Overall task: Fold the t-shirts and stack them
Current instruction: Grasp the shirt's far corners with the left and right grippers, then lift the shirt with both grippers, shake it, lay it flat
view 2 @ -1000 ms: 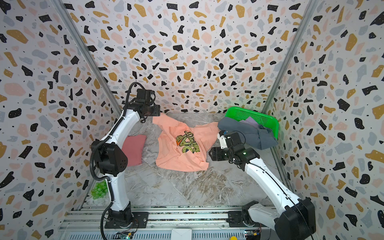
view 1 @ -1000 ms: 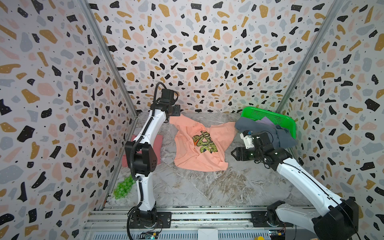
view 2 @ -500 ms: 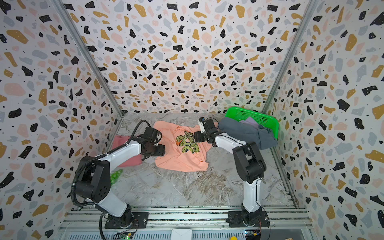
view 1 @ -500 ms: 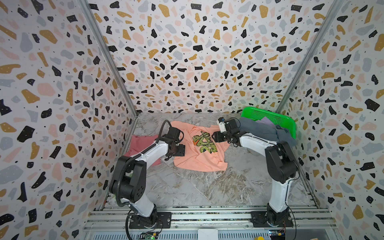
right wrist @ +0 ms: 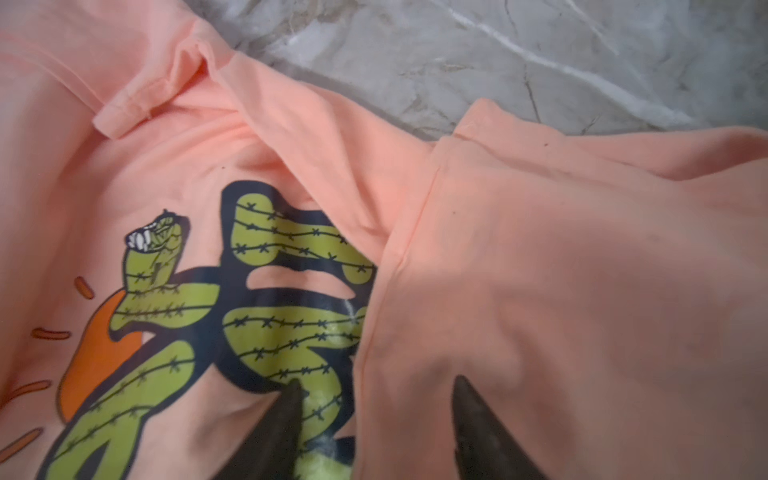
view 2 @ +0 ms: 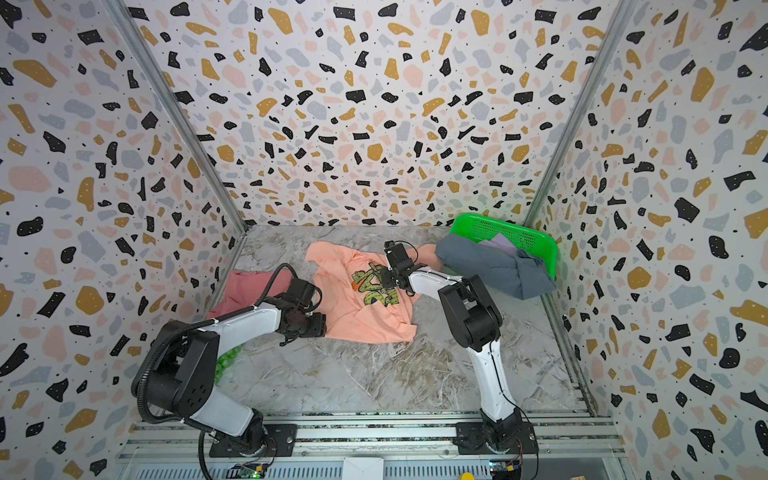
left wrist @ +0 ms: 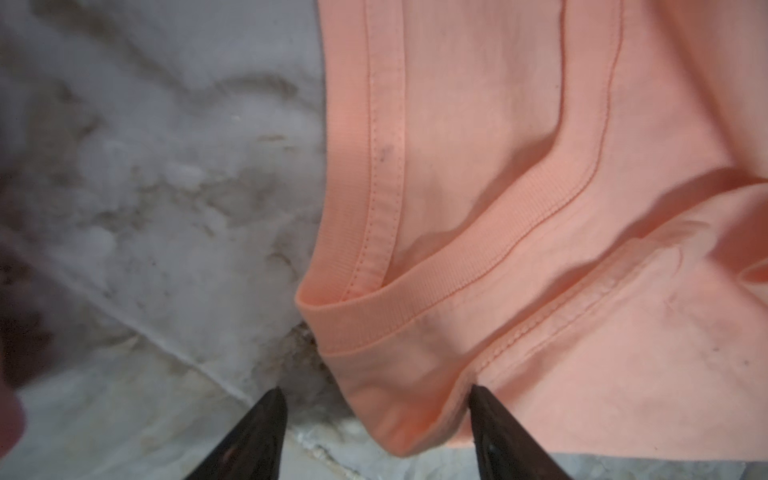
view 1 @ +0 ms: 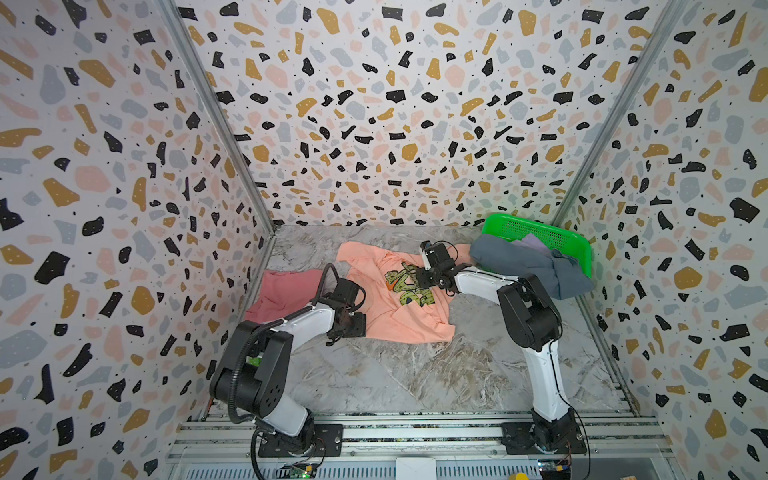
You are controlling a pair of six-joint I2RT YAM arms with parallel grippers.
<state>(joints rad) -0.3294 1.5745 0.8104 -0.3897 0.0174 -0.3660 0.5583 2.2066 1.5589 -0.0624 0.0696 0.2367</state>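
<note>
The left tool (left wrist: 374,397) stands spread around a corner of the peach-orange t-shirt (left wrist: 582,332) by its collar (left wrist: 436,291). The right tool (right wrist: 374,384), also spread, straddles a fold (right wrist: 399,291) beside the cactus print (right wrist: 266,245).

Both top views looked down from high at the front, toward the back wall (view 2: 374,124), sharing nearly the whole marble table (view 1: 415,374); left wrist camera hung close over the collar (left wrist: 415,299) of the peach t-shirt (left wrist: 623,374); right wrist camera close over that shirt's print (right wrist: 266,324)
</note>
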